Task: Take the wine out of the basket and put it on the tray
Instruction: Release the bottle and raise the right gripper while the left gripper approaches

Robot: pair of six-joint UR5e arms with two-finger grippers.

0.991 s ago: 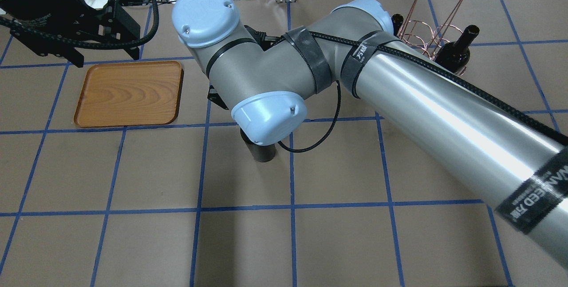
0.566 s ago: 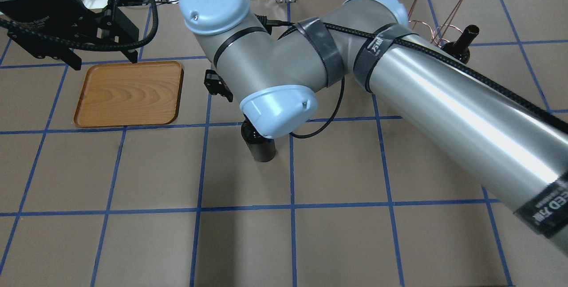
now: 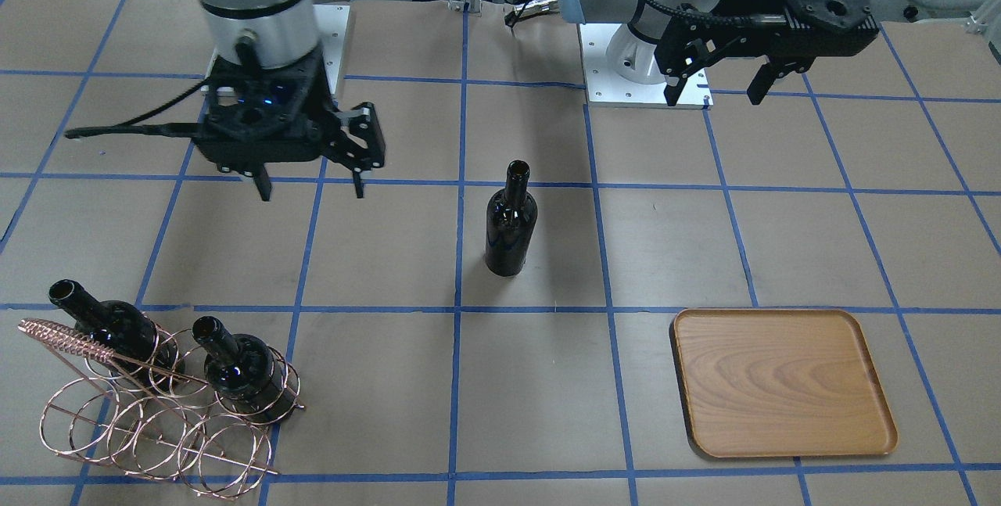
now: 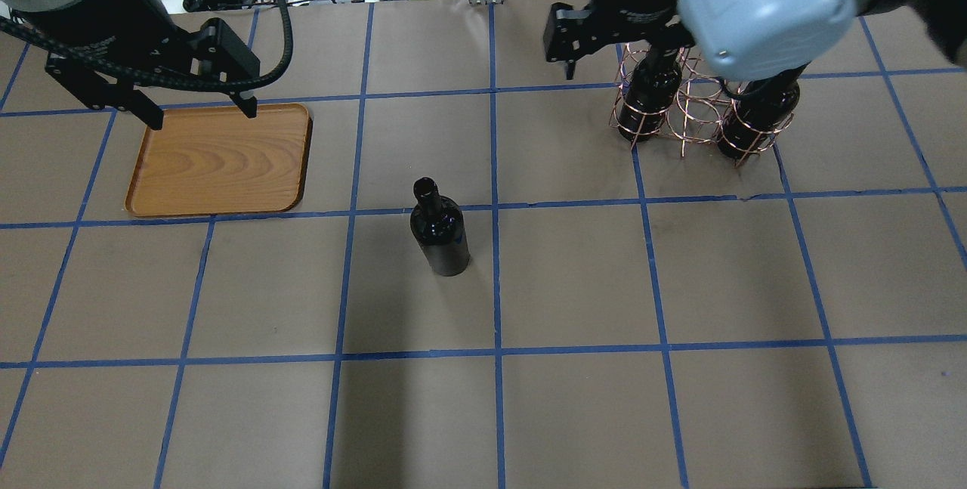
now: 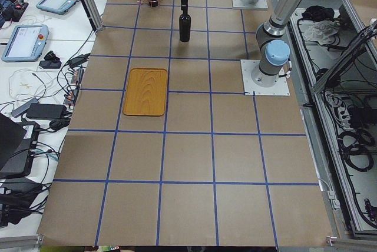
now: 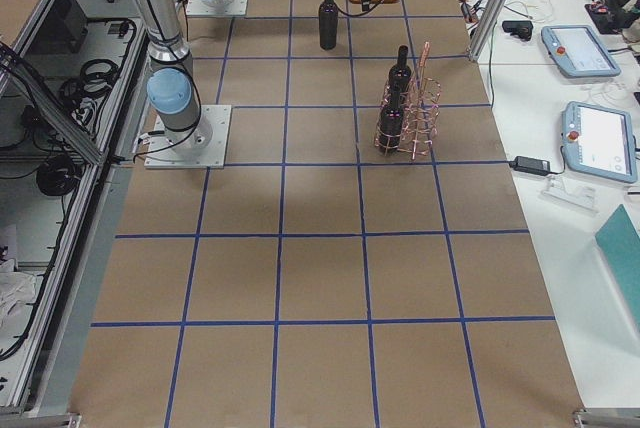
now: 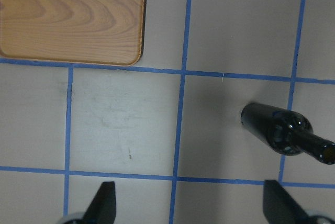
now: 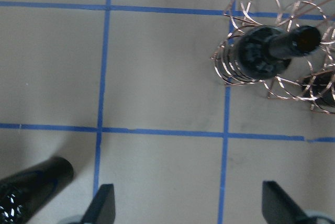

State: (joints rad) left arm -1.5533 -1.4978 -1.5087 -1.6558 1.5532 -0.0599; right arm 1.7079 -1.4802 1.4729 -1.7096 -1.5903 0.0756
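Brown blue-gridded table [image 4: 574,413] carries the tray [image 4: 219,160], an upright wine [image 4: 442,236] and the basket [image 4: 696,112]

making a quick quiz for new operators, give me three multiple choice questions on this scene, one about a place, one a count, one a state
1. Where is the lone wine relative to the tray and the basket?
A. on the tray
B. upright on the table between them
C. in the basket

2. How many bottles sit in the basket?
A. three
B. one
C. two

3. What state is the left gripper in?
A. open and empty
B. shut on the wine
C. shut on the tray's rim

Answers:
1 B, the front and overhead views show it standing alone on bare table, with the tray empty.
2 C, two dark necks stick out of the wire rings.
3 A, its fingers are spread wide apart with nothing between them.
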